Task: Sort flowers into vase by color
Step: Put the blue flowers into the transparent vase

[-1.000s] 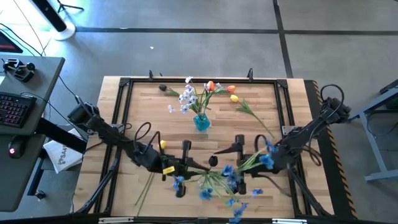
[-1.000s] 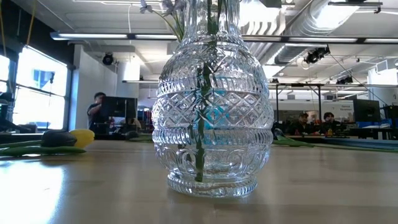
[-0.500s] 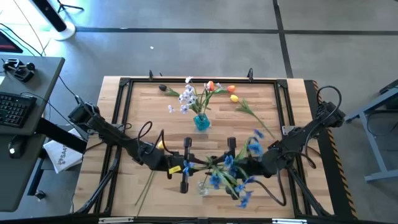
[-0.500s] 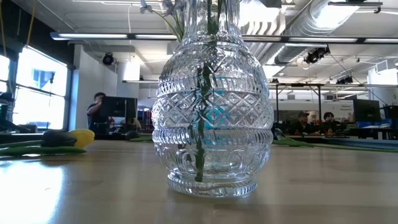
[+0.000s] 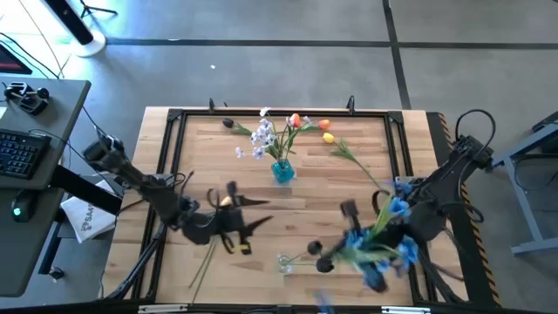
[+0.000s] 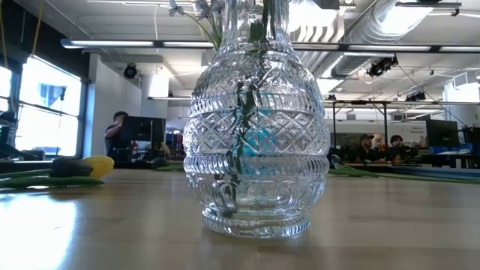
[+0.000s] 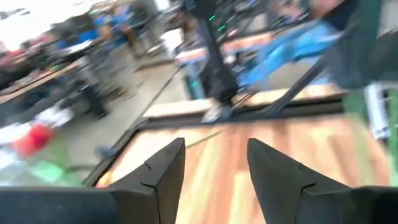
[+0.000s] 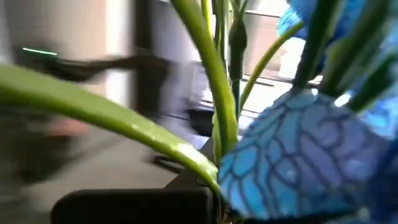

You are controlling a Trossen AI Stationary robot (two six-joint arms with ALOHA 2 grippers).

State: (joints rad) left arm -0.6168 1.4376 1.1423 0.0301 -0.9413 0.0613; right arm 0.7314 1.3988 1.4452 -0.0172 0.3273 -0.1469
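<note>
My right gripper (image 5: 331,235) is near the front right of the table, shut on a bunch of blue flowers (image 5: 377,244) whose blossoms fill its wrist view (image 8: 298,155). At the front centre stands a clear cut-glass vase (image 5: 283,262), with a green stem (image 6: 238,150) inside it. My left gripper (image 5: 253,214) hovers open at the left centre with nothing between its fingers (image 7: 168,168). A small blue vase (image 5: 282,171) at the back holds white sprays and orange tulips. My right gripper is shut on the green stems (image 8: 217,149) of the blue flowers. Blossoms and leaves cover the fingers, so the hold itself is hidden. It comes in about level from the table's right. The bunch is off the table, its blossoms lying back over the gripper.
A yellow tulip (image 5: 328,137) with a long stem and a dark bud (image 5: 228,124) lie at the back. Another yellow tulip (image 5: 227,202) lies at the left, its stem running to the front edge. A black frame (image 5: 174,118) rims the table.
The two grippers met over the front centre. My left gripper has since opened, let go of the blue flowers and drawn back toward the table's left edge. My right gripper has shut on the bunch and carried it up and toward the right edge. The stem inside the glass vase has shifted.
</note>
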